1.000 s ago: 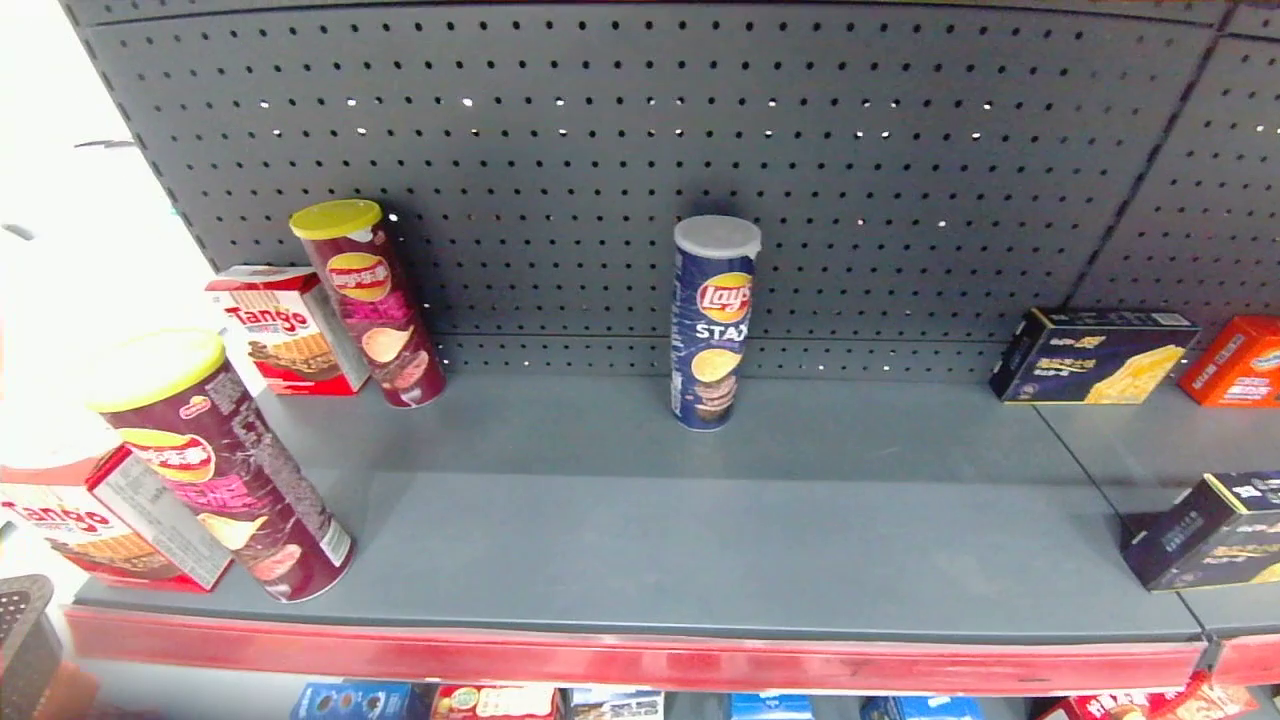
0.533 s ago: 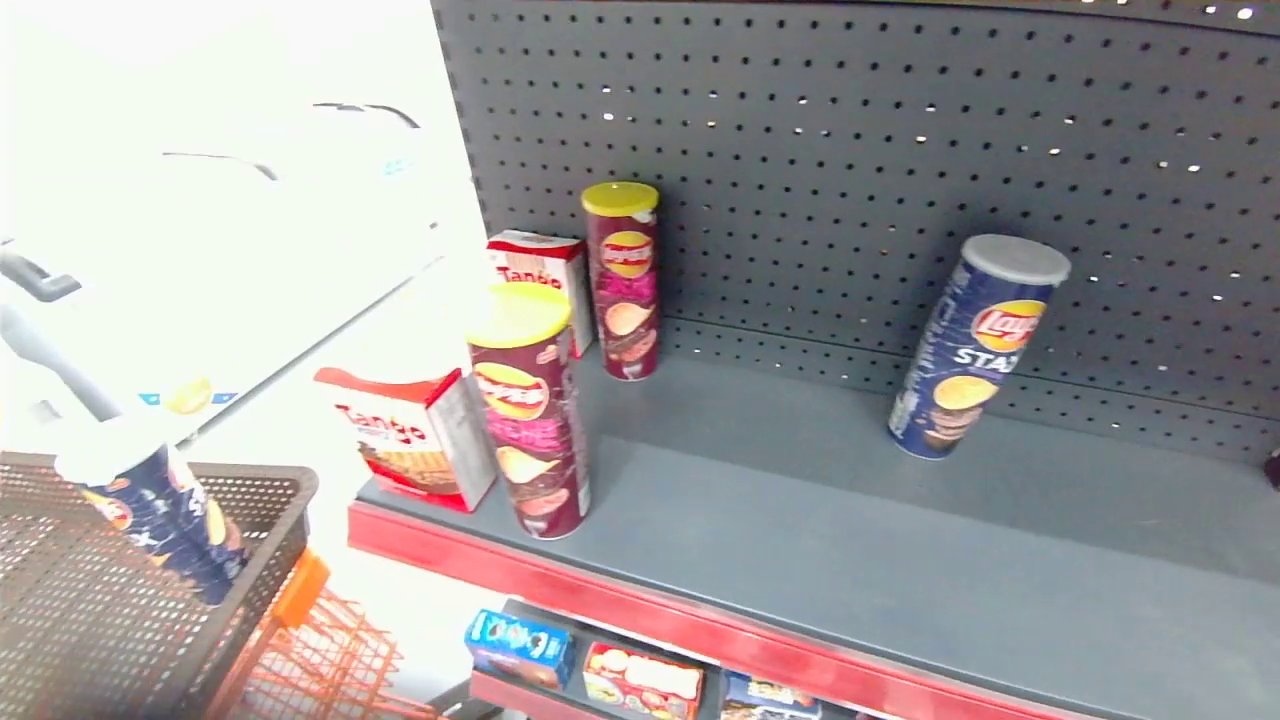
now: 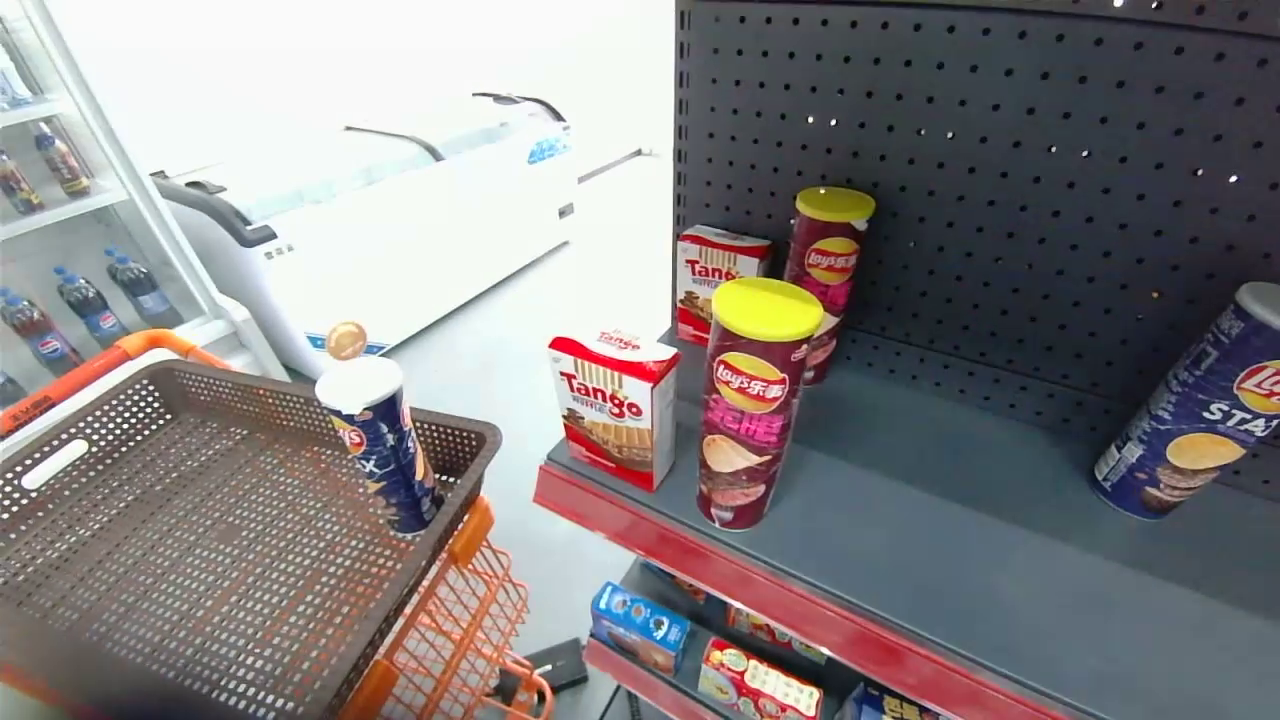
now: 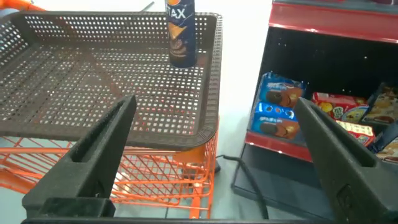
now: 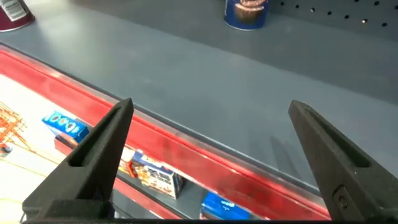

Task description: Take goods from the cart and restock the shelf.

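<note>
1. While the left gripper (image 4: 211,106) hung near the brown cart basket (image 4: 93,74) with fingers spread wide, open mesh floor lay around the lone blue chip can (image 4: 179,31), upright in the basket's corner toward the shelf (image 3: 900,560).
2. Right gripper (image 5: 211,107), fingers likewise apart, hung near the shelf's red front edge (image 5: 186,149), bare grey board beyond it.
3. A second blue can (image 3: 1190,410) stood on the shelf, cut off at the head view's right border.
4. A front maroon can (image 3: 755,400) and wafer box (image 3: 615,410) crowded the shelf's left end; a white chest freezer (image 3: 400,210) stood behind.
</note>
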